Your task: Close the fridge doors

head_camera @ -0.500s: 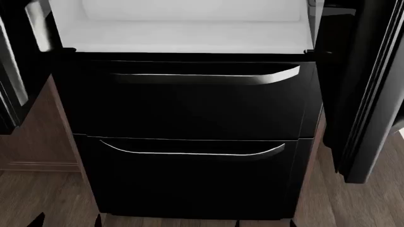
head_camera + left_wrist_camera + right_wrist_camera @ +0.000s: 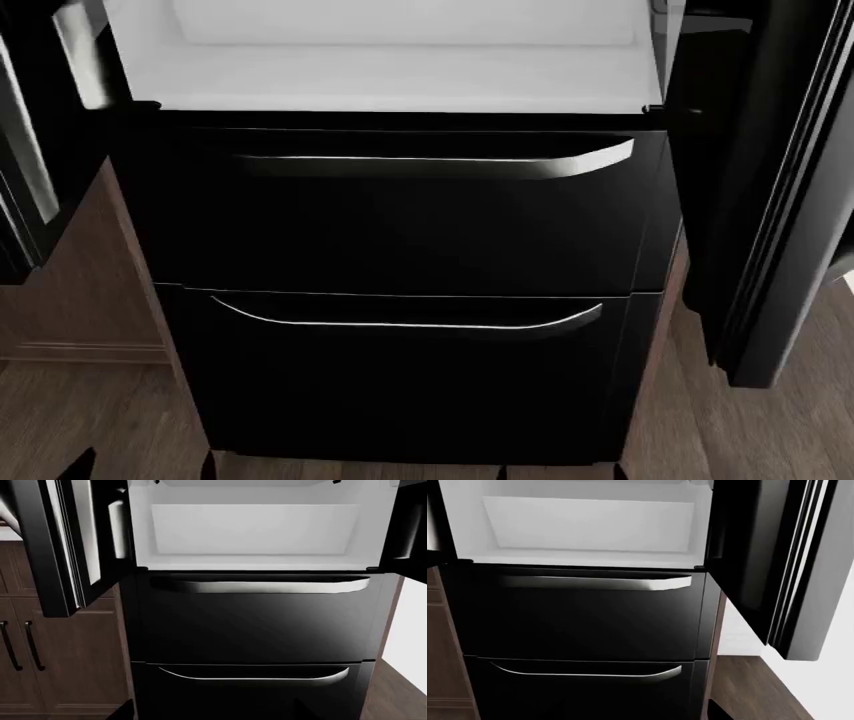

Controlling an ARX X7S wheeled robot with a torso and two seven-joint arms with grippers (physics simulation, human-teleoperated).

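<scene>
We see both tall glossy black fridge doors standing open — the left door (image 2: 27, 150) at the left edge of the head frame, the right door (image 2: 767, 180) at the right edge — flanking the white-lined interior (image 2: 387, 60) above two black drawers (image 2: 400, 220); the fingertips of both grippers show at the bottom edge

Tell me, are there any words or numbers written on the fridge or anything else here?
None: no words, numbers, brand marks or signs show in any view.
The open fridge doors, the two drawers with curved handles, the white inside and the brown cabinet beside the fridge are all plain.
</scene>
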